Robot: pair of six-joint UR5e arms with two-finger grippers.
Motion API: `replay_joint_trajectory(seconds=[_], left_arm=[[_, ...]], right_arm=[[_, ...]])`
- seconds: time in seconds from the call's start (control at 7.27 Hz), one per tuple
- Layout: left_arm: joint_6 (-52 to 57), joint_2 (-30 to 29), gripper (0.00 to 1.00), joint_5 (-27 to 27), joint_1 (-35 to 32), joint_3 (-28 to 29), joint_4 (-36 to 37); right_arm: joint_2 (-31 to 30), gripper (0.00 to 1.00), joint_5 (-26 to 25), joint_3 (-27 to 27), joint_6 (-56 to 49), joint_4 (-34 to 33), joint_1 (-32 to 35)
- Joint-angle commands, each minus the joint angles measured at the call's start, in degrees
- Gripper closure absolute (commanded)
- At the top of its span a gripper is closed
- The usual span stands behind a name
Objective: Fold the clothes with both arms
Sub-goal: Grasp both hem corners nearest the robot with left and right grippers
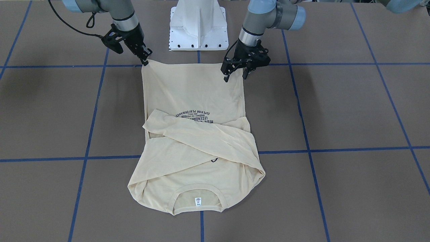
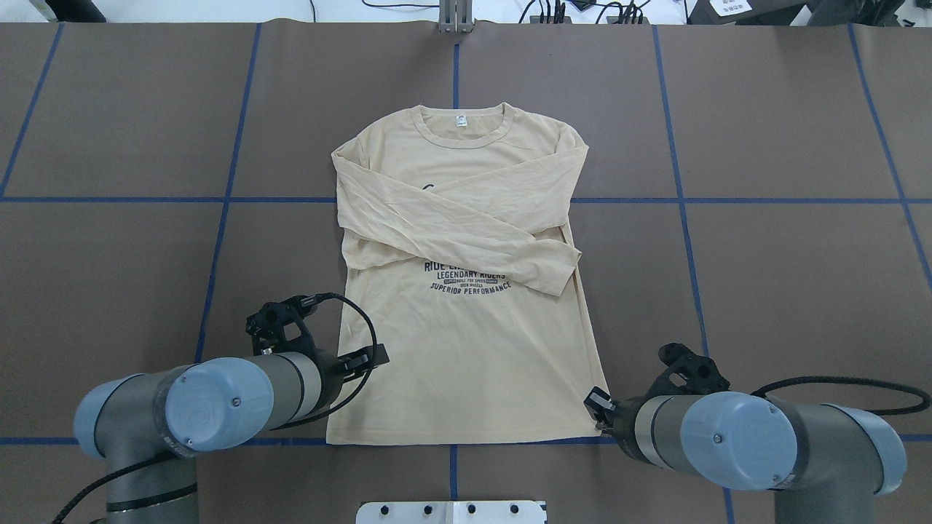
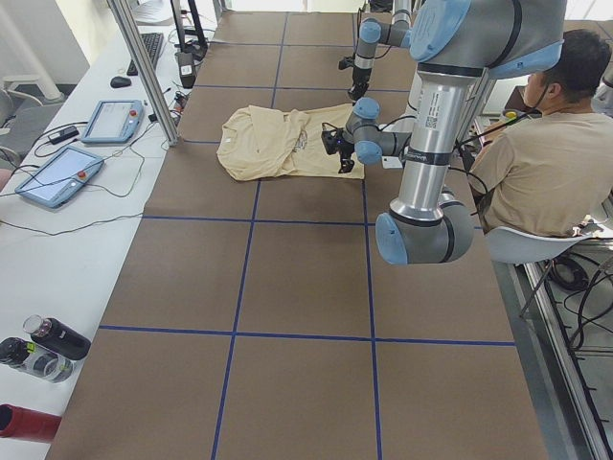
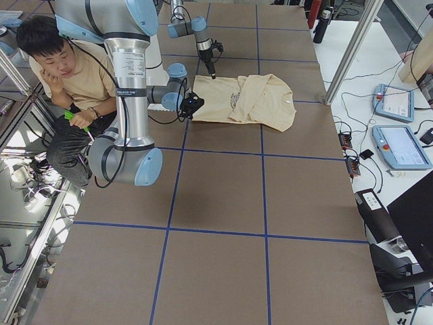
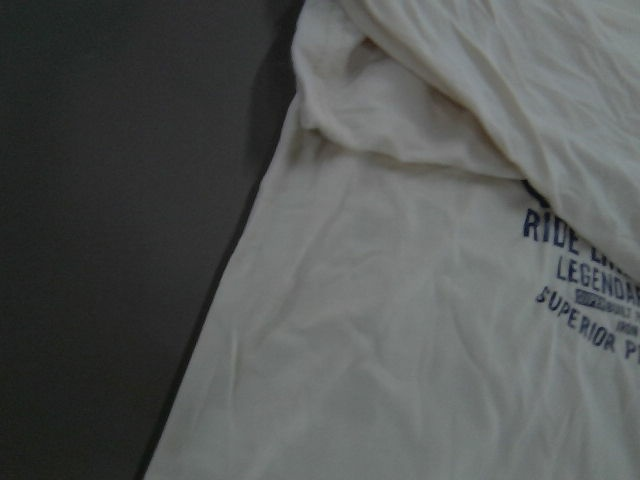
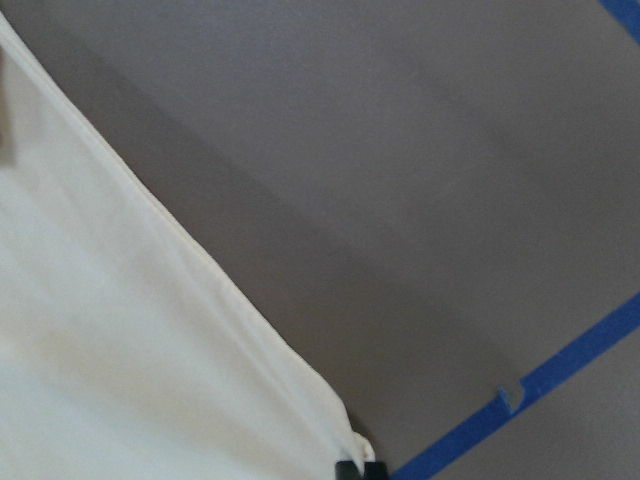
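The cream-yellow shirt (image 1: 195,97) lies flat on the table with its print up and both sleeves folded across the chest. Its collar (image 1: 198,193) is on the side far from the robot. The shirt also shows in the overhead view (image 2: 466,349). My left gripper (image 1: 235,78) is open and hovers just over the hem near the shirt's left corner. My right gripper (image 1: 145,61) is at the other hem corner and looks shut on it. The right wrist view shows that hem corner (image 6: 340,440) at a dark fingertip (image 6: 347,470). The left wrist view shows shirt (image 5: 400,350), part of the print and bare table.
The white pedestal base (image 1: 198,27) stands between the arms, just behind the hem. Blue tape lines (image 1: 336,149) cross the brown table. A seated person (image 3: 546,144) is behind the robot. Tablets (image 3: 115,120) and bottles (image 3: 48,345) lie on a side bench.
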Motion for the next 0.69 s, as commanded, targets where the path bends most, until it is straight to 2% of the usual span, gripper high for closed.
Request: replay_joint_trajectory(seconds=[0.0, 0.28, 0.55], left_arm=[[-0.7, 1.9, 0.11, 0.3, 3.1, -1.5, 0.4], [-2.0, 2.0, 0.17, 0.3, 5.4, -1.5, 0.4], [-2.0, 2.1, 0.19, 0.3, 5.9, -1.5, 0.6]], right_arm=[[0.1, 1.0, 0.0, 0.0, 0.0, 0.0, -0.1], [0.1, 1.0, -0.1, 0.0, 0.0, 0.0, -0.1], [0.1, 1.0, -0.1, 0.0, 0.0, 0.1, -0.1]])
